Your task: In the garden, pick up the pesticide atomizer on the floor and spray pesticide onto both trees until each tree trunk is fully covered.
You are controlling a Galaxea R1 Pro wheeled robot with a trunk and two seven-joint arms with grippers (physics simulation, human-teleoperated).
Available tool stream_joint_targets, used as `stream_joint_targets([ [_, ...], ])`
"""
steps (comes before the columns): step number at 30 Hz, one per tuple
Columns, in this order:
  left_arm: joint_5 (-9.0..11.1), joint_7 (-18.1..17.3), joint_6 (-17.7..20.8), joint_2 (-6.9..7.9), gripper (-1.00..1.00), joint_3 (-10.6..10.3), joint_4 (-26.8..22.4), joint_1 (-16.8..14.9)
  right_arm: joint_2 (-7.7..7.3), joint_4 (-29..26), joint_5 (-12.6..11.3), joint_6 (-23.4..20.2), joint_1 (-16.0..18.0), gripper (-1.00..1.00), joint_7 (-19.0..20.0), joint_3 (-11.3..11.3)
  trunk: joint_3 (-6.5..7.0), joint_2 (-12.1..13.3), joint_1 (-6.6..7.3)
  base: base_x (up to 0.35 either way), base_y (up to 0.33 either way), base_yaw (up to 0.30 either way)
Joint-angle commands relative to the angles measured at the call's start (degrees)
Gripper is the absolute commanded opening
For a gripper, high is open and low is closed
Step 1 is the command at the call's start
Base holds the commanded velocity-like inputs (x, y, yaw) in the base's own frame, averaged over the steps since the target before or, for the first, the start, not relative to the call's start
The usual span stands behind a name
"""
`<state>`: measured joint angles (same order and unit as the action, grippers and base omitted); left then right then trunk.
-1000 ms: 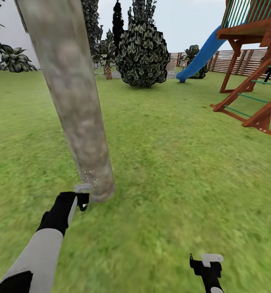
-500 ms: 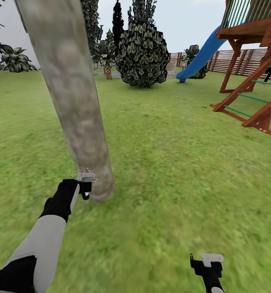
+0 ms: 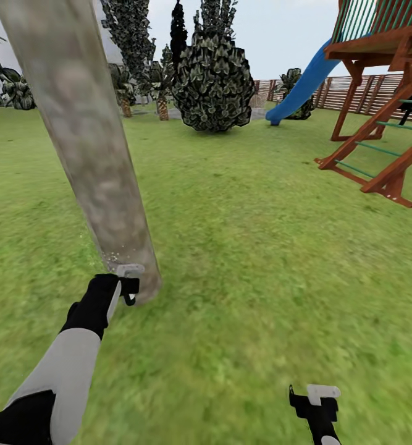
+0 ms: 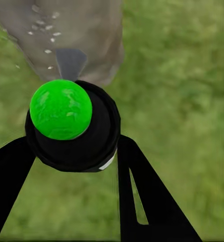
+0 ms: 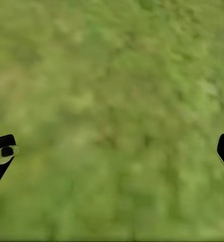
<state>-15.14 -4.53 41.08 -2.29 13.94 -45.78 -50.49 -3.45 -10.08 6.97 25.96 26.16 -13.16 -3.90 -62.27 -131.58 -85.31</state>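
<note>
Your left hand (image 3: 126, 285) is closed around the pesticide atomizer (image 4: 71, 126), its two fingers pressed against the black body on either side, with the green cap facing the wrist camera and the nozzle aimed at the base of the tree trunk (image 3: 88, 148). The trunk stands just beyond the nozzle, leaning up and away to the left in the head view. A few white specks of pesticide (image 3: 114, 254) sit low on the bark, just above the grass; the long stretch above looks bare. So judge the job on this trunk as barely begun. Keep the nozzle close and square to the bark, and sweep upward slowly rather than dwelling at the foot. Expect to work round the trunk too, since only one face is toward you. Your right hand (image 3: 315, 397) hangs low over the grass (image 5: 112, 101), fingers spread wide and holding nothing; leave it clear of the spray path
</note>
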Motion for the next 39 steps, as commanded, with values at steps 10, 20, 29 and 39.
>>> stream_joint_targets([
  [10, -0.7, 0.0, 0.1, 0.09, -1.00, 0.7, -0.2, 0.0, 0.11, 0.1, 0.6, 0.1, 0.0, 1.00, -0.1, -0.4, -0.05, 0.0, 0.01, 0.028, -0.274, 0.242],
  [20, -0.8, 0.1, 0.1, 1.01, -1.00, 0.6, -0.1, 0.0, 0.03, 0.1, 0.6, 0.1, 0.0, 1.00, -0.2, -0.4, -0.05, 0.0, 0.01, 0.134, -0.273, 0.122],
  [29, -0.8, 0.2, 0.1, 2.07, -1.00, 1.2, 0.4, 0.3, 0.02, 0.1, 0.6, 0.1, 0.0, 1.00, -0.2, -0.4, -0.05, 0.0, 0.01, 0.120, -0.273, 0.018],
  [39, -0.7, 0.2, -0.2, 6.05, -1.00, 5.3, 2.9, 2.9, 0.10, 0.1, 0.6, 0.1, 0.0, 1.00, -0.2, -0.4, -0.05, 0.0, 0.01, 0.130, -0.269, 0.266],
])
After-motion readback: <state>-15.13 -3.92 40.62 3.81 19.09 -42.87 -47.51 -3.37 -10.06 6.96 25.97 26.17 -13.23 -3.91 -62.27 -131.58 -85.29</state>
